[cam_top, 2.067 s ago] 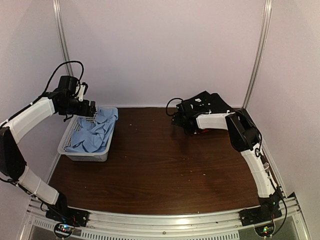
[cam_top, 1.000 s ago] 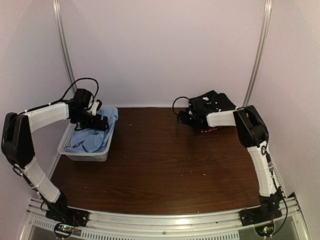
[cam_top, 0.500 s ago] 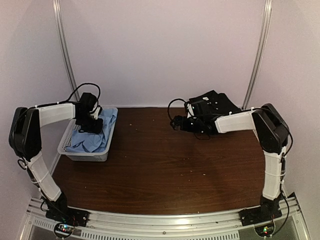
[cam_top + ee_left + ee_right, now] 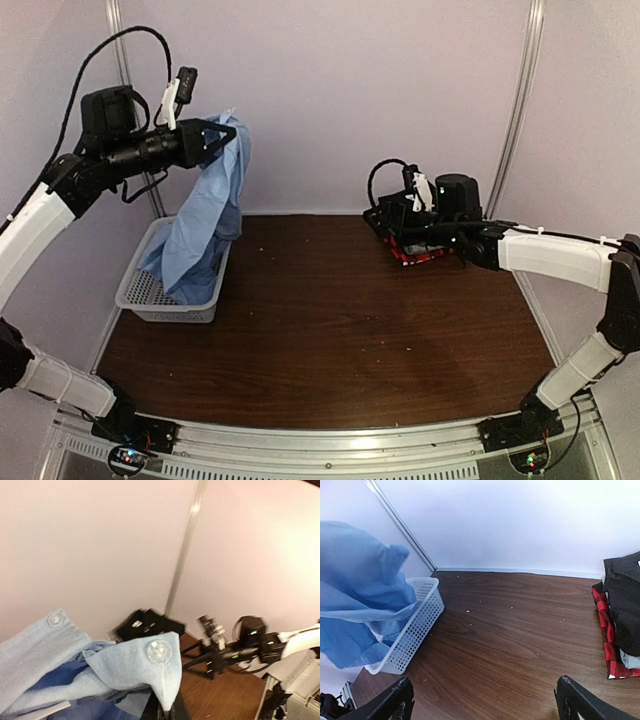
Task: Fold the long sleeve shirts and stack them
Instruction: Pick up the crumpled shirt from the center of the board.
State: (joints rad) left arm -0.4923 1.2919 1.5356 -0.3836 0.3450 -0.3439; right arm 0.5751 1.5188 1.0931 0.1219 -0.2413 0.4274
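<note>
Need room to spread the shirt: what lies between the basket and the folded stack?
Bare table with pale specks; the right wrist view shows it, basket to stack.

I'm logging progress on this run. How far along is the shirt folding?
Done: a stack of folded shirts, black, grey and red plaid, lies at far right. In hand: the left claw holds the light blue shirt up, its lower end hanging into the basket. Left: spread it, fold it, add it to the stack. The right claw is open, empty.
</note>
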